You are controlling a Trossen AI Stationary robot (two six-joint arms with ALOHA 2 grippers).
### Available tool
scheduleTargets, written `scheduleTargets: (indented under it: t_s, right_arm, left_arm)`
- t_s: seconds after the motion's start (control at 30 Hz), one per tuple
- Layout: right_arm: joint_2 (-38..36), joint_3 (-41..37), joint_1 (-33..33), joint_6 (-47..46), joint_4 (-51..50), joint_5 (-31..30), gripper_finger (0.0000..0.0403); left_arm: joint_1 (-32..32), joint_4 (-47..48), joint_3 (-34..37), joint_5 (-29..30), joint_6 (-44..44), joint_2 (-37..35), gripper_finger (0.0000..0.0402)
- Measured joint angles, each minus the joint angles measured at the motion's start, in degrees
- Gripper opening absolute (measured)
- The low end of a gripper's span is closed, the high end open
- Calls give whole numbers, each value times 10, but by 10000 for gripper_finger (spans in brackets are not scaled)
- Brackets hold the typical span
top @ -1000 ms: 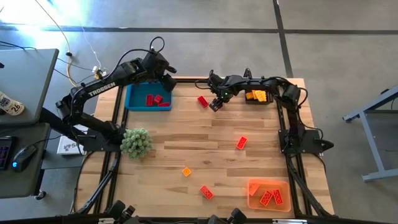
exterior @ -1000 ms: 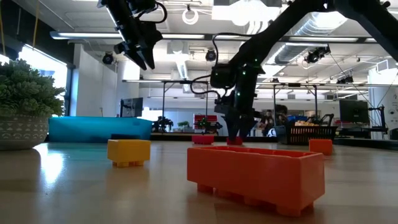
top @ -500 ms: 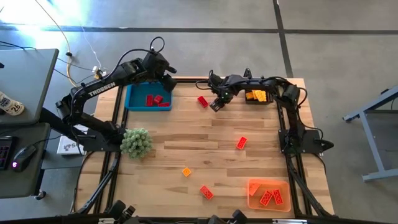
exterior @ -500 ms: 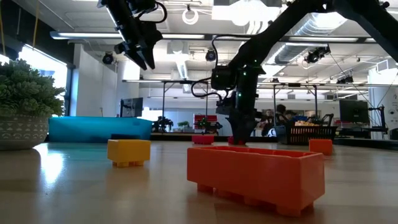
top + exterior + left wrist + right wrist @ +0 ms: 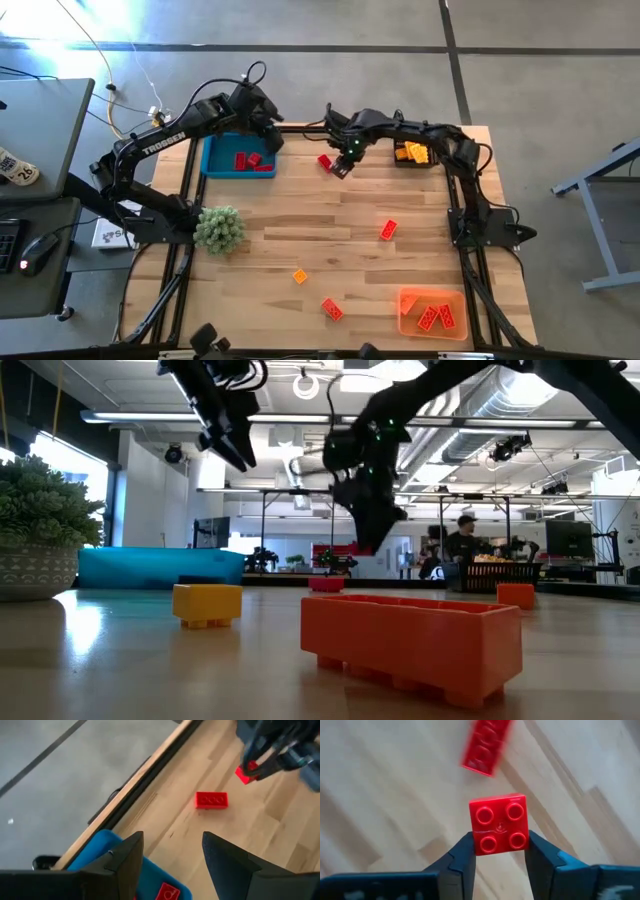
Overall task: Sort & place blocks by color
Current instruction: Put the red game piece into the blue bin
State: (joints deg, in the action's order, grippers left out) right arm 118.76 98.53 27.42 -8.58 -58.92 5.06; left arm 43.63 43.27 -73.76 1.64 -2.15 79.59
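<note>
At the far left edge of the tabletop [image 5: 340, 215] sits a blue bin [image 5: 215, 158] with three red blocks [image 5: 248, 159] lying in it. The left hand [image 5: 270, 137] hangs over that bin's right end, its fingers [image 5: 225, 865] spread apart with nothing between them. In front of the bin, near the left edge, stands a green fuzzy plant [image 5: 219, 229] in a pot.

Just right of the blue bin a long red block [image 5: 325, 162] lies flat on the wood. The right hand [image 5: 345, 160] is just beside it, lifted clear of the tabletop, and its fingers [image 5: 462, 857] are closed on two sides of a small square red block [image 5: 499, 824] with four studs, which is held in the air above the wood.

Farther right along the far edge is a dark bin [image 5: 415, 155] holding a pile of yellow blocks [image 5: 413, 152].

Loose on the open wood are an orange-red block [image 5: 388, 229] right of centre, a small orange block [image 5: 299, 276] nearer the front, and another orange-red block [image 5: 332, 309] close to the front edge.

At the front right corner an orange bin [image 5: 432, 312] holds several orange-red blocks [image 5: 436, 318] lying side by side.
</note>
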Motion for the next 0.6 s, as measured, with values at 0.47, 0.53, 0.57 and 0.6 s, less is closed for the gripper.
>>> scheduleTargets:
  t_s: [0.47,0.53,0.57,0.6]
  right_arm:
    - [-1,224,-24,66,-107,120,109]
    - [-1,246,-24,76,-119,140,109]
    - [-1,257,-24,78,-125,151,109]
    - [-1,266,-24,84,-128,161,109]
  left_arm:
    - [-25,0,0,-44,-190,0,193]
    - [-34,0,0,-44,-220,0,193]
    - [-40,0,0,-45,-235,0,193]
    - [-46,-1,0,-45,-251,0,193]
